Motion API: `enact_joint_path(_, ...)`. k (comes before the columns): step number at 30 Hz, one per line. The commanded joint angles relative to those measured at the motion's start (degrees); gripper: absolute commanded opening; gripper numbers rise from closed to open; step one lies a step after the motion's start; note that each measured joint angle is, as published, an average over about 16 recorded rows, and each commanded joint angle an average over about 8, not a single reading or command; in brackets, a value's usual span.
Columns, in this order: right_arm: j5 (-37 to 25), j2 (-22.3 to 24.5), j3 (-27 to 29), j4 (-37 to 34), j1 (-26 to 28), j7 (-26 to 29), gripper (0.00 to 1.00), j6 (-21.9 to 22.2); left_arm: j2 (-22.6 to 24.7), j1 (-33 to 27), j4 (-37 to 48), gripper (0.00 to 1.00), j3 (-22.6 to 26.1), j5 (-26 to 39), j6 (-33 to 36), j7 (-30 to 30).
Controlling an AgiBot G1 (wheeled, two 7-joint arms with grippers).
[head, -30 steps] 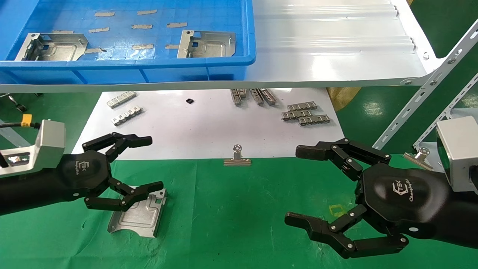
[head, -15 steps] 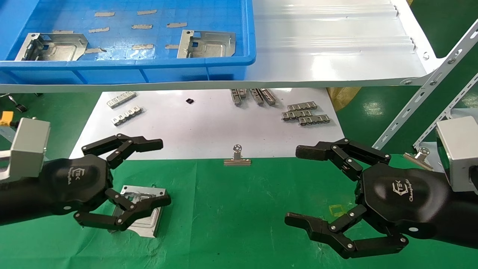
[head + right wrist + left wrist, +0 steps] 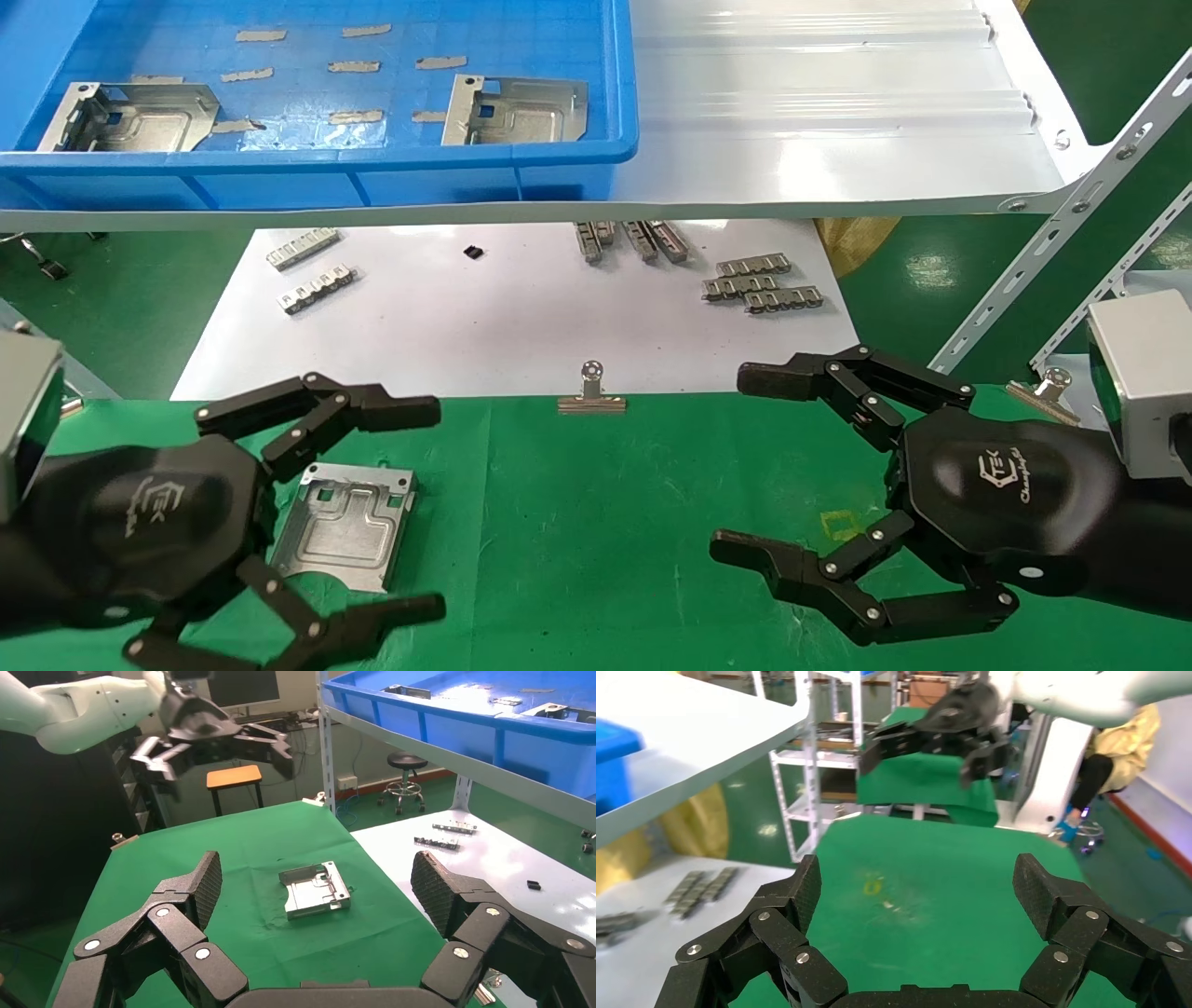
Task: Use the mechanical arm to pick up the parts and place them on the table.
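A flat silvery stamped sheet-metal part with square cutouts and a concave curved edge lies flat on the bright green cloth table, just short of the near edge of the white sheet. The left gripper, a glossy black palm with jointed black fingers, hangs over the table's left side with its fingers spread wide and nothing between them (the right wrist view shows it raised well clear of the part). From the head view one set of fingers reaches past the part's far edge and the other past its near edge, neither touching it.

Two more silvery stamped plates rest in the blue plastic bin on the white shelf above. Small toothed metal strips are scattered on the white sheet, and a silver binder clip clamps its near edge.

The right gripper is held well above the table's right side, fingers wide apart and empty, near a small yellow square mark.
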Motion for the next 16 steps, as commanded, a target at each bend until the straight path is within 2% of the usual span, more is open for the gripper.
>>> enact_joint_path(1, 0.0, 0.0, 0.0, 0.0, 0.0, 0.0, 1.00, 0.0, -0.4, 0.9, -2.3, 1.00, -0.9, -0.4, -0.2, -1.5)
enact_joint_path(6, 0.0, 0.0, 0.0, 0.0, 0.0, 0.0, 1.00, 0.0, -0.8, 1.8, -4.4, 1.00, -1.7, -0.8, -0.3, -2.4)
enact_joint_path(16, 0.0, 0.0, 0.0, 0.0, 0.0, 0.0, 1.00, 0.0, -0.6, 1.4, -3.3, 1.00, -1.4, -0.7, -0.3, -1.9)
